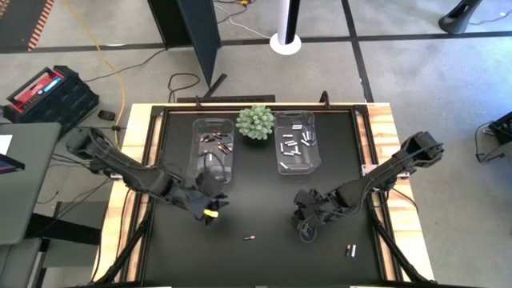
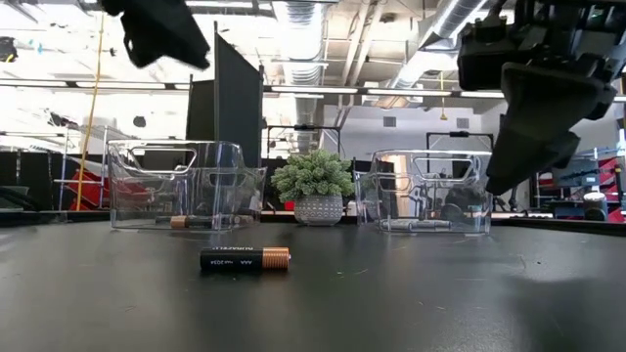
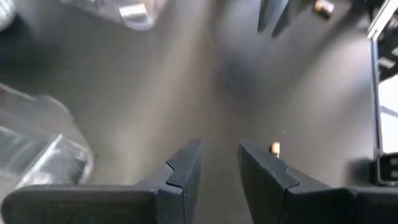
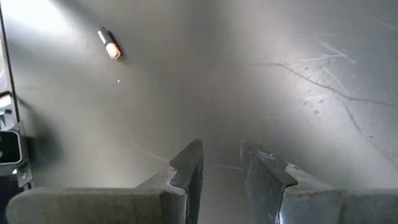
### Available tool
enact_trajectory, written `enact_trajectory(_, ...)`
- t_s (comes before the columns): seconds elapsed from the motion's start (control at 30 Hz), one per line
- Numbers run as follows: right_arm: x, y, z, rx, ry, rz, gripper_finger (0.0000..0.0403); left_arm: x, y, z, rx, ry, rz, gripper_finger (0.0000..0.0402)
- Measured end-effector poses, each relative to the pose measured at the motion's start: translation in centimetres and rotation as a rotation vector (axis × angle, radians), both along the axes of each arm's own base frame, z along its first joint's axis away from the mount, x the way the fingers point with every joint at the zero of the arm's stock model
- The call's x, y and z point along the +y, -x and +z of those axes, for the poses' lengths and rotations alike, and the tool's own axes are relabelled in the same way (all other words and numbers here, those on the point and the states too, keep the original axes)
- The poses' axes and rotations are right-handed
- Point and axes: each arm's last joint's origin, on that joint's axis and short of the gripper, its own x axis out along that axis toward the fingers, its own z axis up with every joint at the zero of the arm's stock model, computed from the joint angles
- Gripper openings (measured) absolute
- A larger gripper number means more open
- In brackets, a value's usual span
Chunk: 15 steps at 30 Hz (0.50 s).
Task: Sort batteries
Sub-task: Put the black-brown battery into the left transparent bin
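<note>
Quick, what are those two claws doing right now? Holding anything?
Left gripper: open, holding nothing, above the table near the left bin.
Right gripper: open, holding nothing, over bare table.

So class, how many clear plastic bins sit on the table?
2: left bin beside the plant, holding dark batteries; right bin on its other side, holding pale ones.

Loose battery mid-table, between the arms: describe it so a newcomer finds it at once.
Start at the green plant between the two clear bins at the table's far edge, then come straight toward the near edge. The battery lies alone on the black mat: dark with a copper end, on its side, while the only other loose cells sit off toward the right arm's side.
</note>
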Motion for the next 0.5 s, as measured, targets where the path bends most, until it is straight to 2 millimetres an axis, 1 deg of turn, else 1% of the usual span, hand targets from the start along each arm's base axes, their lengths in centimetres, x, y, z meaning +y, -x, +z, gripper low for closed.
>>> enact_trajectory(0.13, 0.5, 0.2, 0.0, -0.003, -0.002, 0.02, 0.0126, -0.9, -1.3, -2.3, 0.095, 0.033, -0.038, 0.0102)
enact_trajectory(0.23, 0.8, 0.4, 0.0, -0.005, -0.005, 0.029, 0.0126, -1.5, -2.2, -3.7, 0.135, 0.072, -0.053, 0.0102)
enact_trajectory(0.37, 1.1, 0.5, 0.0, -0.003, -0.019, 0.023, 0.0126, -2.1, -3.4, -4.9, 0.131, 0.117, -0.062, 0.011)
enact_trajectory(0.5, 1.1, 0.5, 0.0, -0.004, -0.02, 0.022, 0.0126, -2.5, -4.1, -5.4, 0.101, 0.127, -0.07, 0.0135)
